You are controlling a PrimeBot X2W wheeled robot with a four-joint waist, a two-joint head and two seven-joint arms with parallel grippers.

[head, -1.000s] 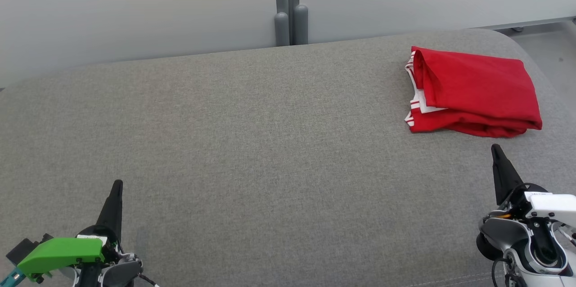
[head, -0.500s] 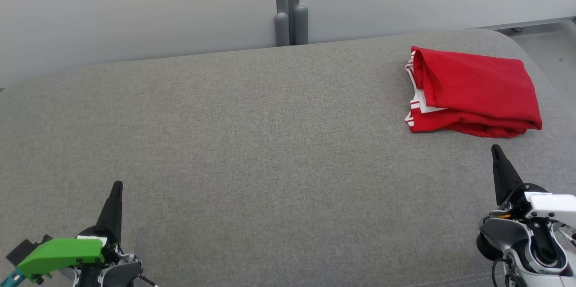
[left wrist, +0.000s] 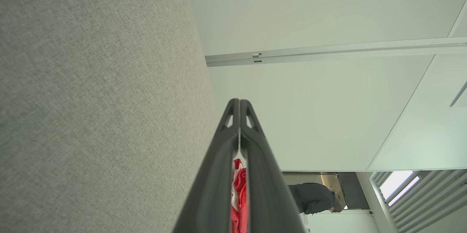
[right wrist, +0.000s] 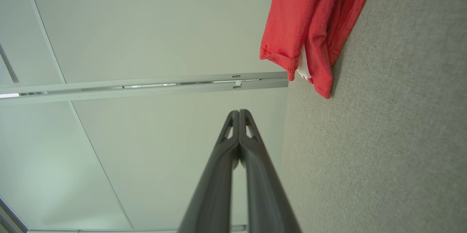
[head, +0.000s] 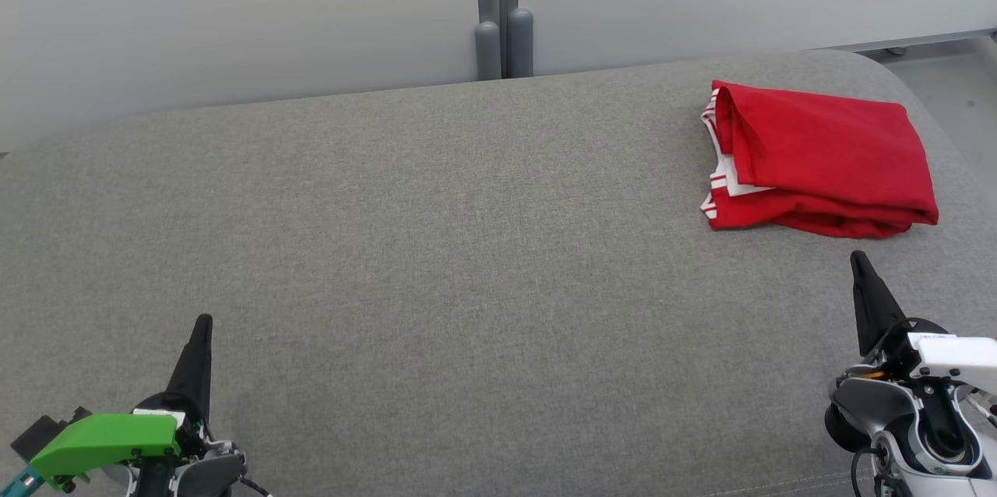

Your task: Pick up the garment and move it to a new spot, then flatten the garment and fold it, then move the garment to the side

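The garment (head: pixel 822 158) is red with white striped trim and lies folded at the far right of the grey cushioned surface (head: pixel 467 248). My right gripper (head: pixel 857 257) is shut and empty, a short way in front of the garment's near edge. My left gripper (head: pixel 204 320) is shut and empty at the lower left, far from the garment. In the right wrist view the garment (right wrist: pixel 313 25) lies ahead and to one side of my closed right gripper (right wrist: pixel 239 111). In the left wrist view my left gripper (left wrist: pixel 239 100) is shut, and a strip of the red garment (left wrist: pixel 239 189) shows between the finger bases in the distance.
Pale wall panels with a grey double post (head: pixel 498 14) stand behind the surface. The surface's rounded right end (head: pixel 927 107) falls away just beyond the garment. A wide stretch of grey fabric lies between the two grippers. A person in dark clothes (left wrist: pixel 315 198) shows far off in the left wrist view.
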